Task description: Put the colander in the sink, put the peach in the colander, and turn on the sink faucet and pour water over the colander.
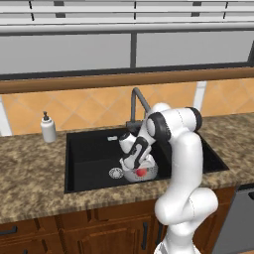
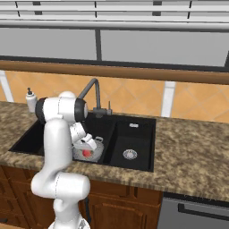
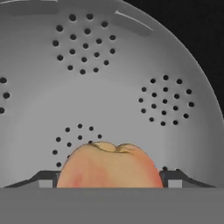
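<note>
**Peach down in the colander, fingers standing on either side of it**

Nearest the gripper (image 3: 109,183) is the peach (image 3: 109,164), lying directly between the two fingertips (image 3: 43,179), which stand wide apart at its flanks. Whether the pads touch its skin cannot be told; the jaws look parted, not squeezing. The fruit is probably light, rounded and a little soft, with smooth skin, so it would roll easily and bruise under a hard pinch; the widest middle, where the fingers now stand, is the sensible place to hold it.

Just beyond and beneath the peach is the colander (image 3: 109,87), its grey perforated wall curving up ahead of the hand. It looks stiff, thin-walled metal, light, likely to slide on the basin floor if nudged; its rim is the natural place to grasp.

Around the colander lies the black sink (image 1: 74,163), in the left basin. Farther behind the hand rises the sink faucet (image 1: 136,101), no water visible.
</note>
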